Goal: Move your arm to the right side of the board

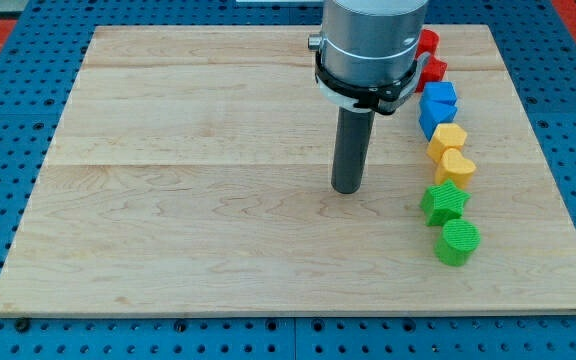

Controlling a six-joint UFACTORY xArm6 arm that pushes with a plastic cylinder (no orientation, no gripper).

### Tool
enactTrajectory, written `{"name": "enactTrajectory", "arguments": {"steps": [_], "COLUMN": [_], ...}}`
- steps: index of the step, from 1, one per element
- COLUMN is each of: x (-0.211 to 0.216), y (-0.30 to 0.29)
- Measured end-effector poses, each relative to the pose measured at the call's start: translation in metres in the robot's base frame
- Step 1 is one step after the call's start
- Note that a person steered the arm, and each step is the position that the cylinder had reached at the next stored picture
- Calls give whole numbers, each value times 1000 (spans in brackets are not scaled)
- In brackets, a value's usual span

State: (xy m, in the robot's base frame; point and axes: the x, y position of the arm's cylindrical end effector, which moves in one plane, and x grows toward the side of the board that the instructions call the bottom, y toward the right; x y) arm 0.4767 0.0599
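Observation:
My tip [346, 189] rests on the wooden board [168, 200], a little right of its middle. To its right, blocks run in a line down the board: two red blocks [429, 44] [434, 70] partly hidden behind the arm, a blue cube [439, 96] with another blue block [431, 120] below it, a yellow hexagon-like block [449, 139], a yellow heart-like block [457, 165], a green star [445, 202] and a green cylinder [458, 242]. The tip stands about 80 px left of the green star and touches no block.
The board lies on a blue perforated table [8, 120]. The arm's grey body [370, 45] hangs over the top centre of the board and hides part of the red blocks.

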Motion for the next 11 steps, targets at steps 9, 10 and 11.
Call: {"name": "enactTrajectory", "arguments": {"steps": [9, 10, 11], "x": [119, 138, 132], "y": [87, 198, 234]}}
